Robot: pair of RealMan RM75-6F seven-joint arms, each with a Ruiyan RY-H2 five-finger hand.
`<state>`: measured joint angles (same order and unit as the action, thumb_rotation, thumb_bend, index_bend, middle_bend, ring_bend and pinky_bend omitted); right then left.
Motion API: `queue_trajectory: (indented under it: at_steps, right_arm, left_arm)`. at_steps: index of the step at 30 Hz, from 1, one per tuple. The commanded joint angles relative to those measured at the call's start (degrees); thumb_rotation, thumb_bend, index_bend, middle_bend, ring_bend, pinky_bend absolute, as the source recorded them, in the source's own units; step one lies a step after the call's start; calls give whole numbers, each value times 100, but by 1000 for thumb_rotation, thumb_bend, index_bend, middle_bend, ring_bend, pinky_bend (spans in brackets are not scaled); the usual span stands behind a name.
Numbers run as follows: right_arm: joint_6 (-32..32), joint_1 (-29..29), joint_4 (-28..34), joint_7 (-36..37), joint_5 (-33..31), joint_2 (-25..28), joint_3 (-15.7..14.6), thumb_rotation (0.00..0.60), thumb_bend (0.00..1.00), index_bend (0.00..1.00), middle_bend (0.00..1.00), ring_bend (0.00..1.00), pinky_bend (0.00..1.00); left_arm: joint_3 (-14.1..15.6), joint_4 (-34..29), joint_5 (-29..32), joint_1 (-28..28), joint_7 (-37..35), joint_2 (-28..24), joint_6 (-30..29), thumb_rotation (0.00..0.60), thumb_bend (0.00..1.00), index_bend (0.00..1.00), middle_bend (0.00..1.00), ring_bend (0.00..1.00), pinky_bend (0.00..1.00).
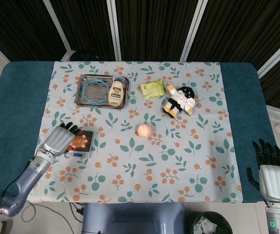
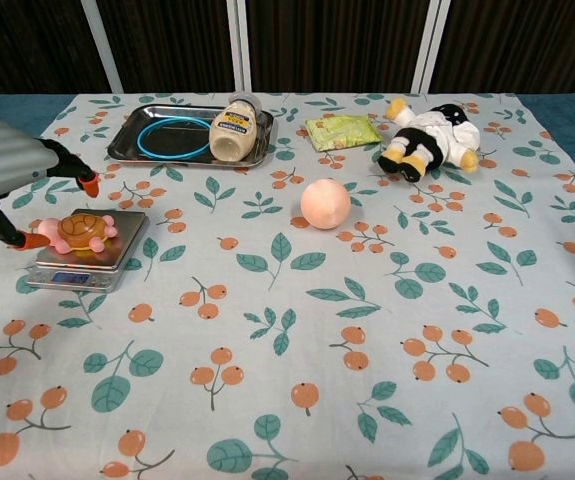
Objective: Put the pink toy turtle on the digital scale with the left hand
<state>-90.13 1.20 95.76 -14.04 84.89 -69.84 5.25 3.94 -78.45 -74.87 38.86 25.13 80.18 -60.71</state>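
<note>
The pink toy turtle (image 2: 80,230) with a brown shell lies on the steel platform of the digital scale (image 2: 107,255), also seen from above as the turtle (image 1: 78,142) on the scale (image 1: 87,146). My left hand (image 2: 12,175) hovers just left of it, fingers spread apart and off the toy; its thumb tip nearly touches the turtle's left side. From the head view the left hand (image 1: 58,140) sits beside the scale's left edge. My right hand (image 1: 270,173) stays open off the table's right front corner.
A metal tray (image 2: 127,140) holds a blue ring (image 2: 172,137) and a mayonnaise bottle (image 2: 235,128). An orange ball (image 2: 325,203), a green packet (image 2: 341,131) and a plush penguin (image 2: 427,135) lie on the floral cloth.
</note>
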Motion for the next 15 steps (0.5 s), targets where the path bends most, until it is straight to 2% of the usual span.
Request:
queue_trajectory:
  at_steps: [1, 4, 7, 10, 15]
  right_arm:
    - [-7, -4, 8, 3, -2, 5, 3, 600, 500, 6, 0, 13, 0]
    - [-2, -5, 12, 7, -5, 10, 1, 600, 501, 6, 0, 14, 0]
    - [1, -3, 9, 7, 1, 10, -2, 600, 501, 7, 0, 14, 0]
    - [4, -1, 12, 1, 12, 9, -9, 600, 500, 7, 0, 13, 0]
    - [-3, -3, 14, 1, 35, 13, -19, 600, 500, 6, 0, 14, 0]
  left_arm:
    - [-86, -411, 200, -29, 319, -276, 49, 600, 196, 203, 155, 75, 265]
    - [-167, -811, 354, -78, 710, -555, -102, 600, 196, 190, 140, 60, 243]
    - [-271, -1230, 228, -239, 701, -793, -562, 600, 196, 189, 140, 60, 241]
    - [-356, -1697, -309, -684, 151, -1111, -1596, 600, 196, 187, 142, 60, 243]
    - [-161, -1588, -907, -1439, -1122, -1413, -2646, 600, 196, 187, 143, 64, 248]
